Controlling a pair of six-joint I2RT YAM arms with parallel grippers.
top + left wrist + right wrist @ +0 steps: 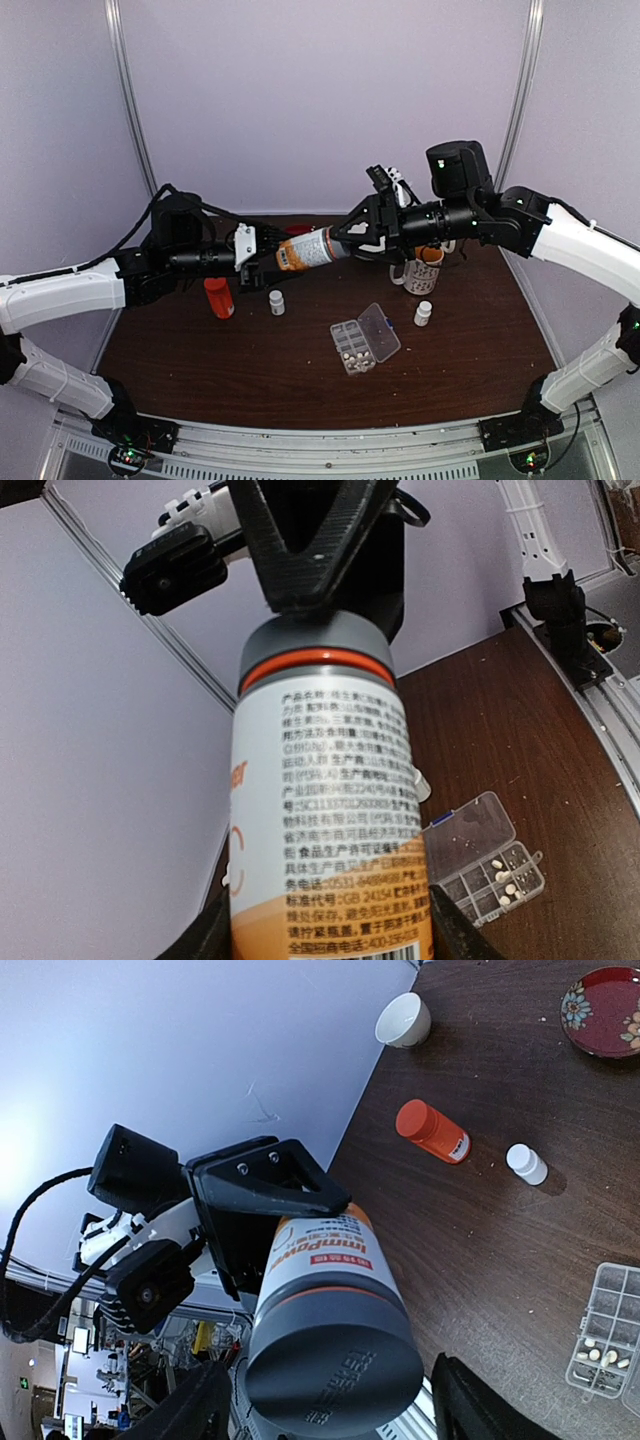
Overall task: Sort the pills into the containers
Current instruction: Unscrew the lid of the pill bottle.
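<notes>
Arms reach inward, level with each other. The left end effector point(268, 252) is clamped on a big white-and-orange bottle point(310, 248) — the right end effector point(350, 240) is apart around its grey cap point(335, 1365). Tiny white pills point(597, 1354) sit in a clear plastic box point(380, 332), middle of the brown surface point(200, 370).

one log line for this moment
left tool: holds bottle aloft | right tool: around its cap, grip unclear | organizer: open, pills inside

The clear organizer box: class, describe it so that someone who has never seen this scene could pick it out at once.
On the dark brown table, look near its middle. The organizer box lies roughly between two small white bottles. It alone is flat, clear and rectangular, lid open, with whitish pills in its compartments.
</notes>
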